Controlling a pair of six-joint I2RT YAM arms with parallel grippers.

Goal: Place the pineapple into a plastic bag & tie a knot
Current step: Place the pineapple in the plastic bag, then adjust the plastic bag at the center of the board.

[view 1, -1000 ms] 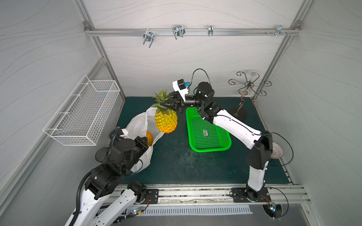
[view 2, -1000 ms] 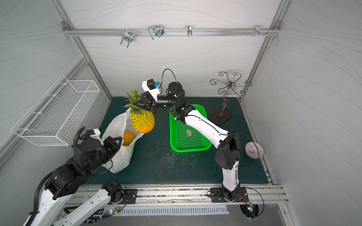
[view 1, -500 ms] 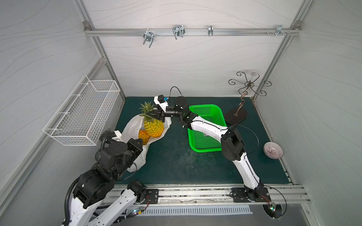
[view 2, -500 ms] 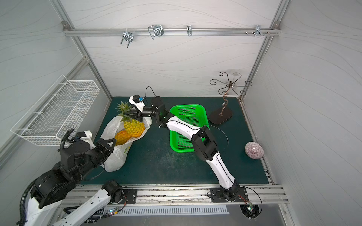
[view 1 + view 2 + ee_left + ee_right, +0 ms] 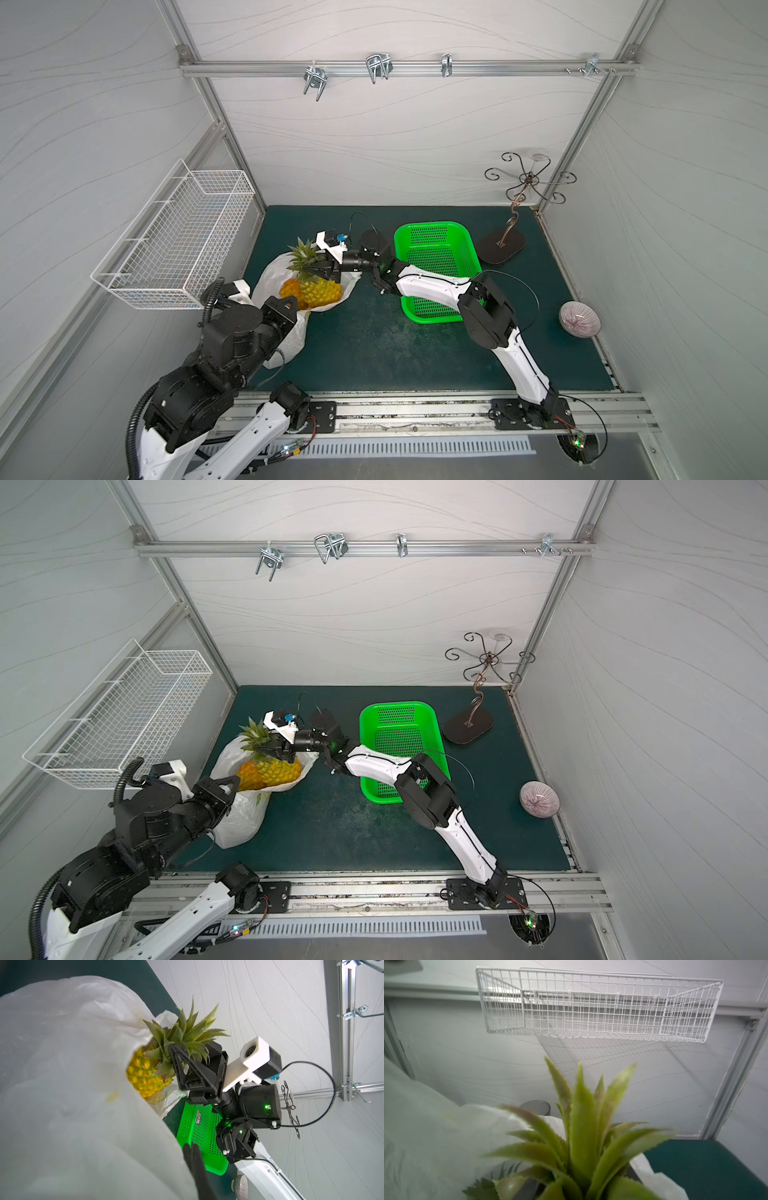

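Observation:
The yellow pineapple (image 5: 322, 291) (image 5: 276, 771) stands in the open mouth of the white plastic bag (image 5: 286, 345) (image 5: 241, 816) at the mat's left, its green crown sticking out. My right gripper (image 5: 318, 270) (image 5: 270, 750) (image 5: 193, 1047) reaches in from the right. Its jaws stand apart on either side of the crown (image 5: 581, 1126). My left gripper (image 5: 289, 305) (image 5: 230, 785) (image 5: 190, 1147) is shut on the bag's near rim and holds it up. In the left wrist view the bag (image 5: 72, 1084) covers most of the fruit (image 5: 143, 1078). No knot is in view.
A green perforated tray (image 5: 432, 237) lies right of the bag, with my right arm stretched over its near right corner. A white wire basket (image 5: 178, 232) hangs on the left wall. A curly metal stand (image 5: 500, 247) and a purple bowl (image 5: 579, 320) sit at the right.
My right arm swung the pineapple left and down, from the air beside the tray into the bag's mouth. Its jaws now stand wider around the crown. The left gripper kept its hold on the bag.

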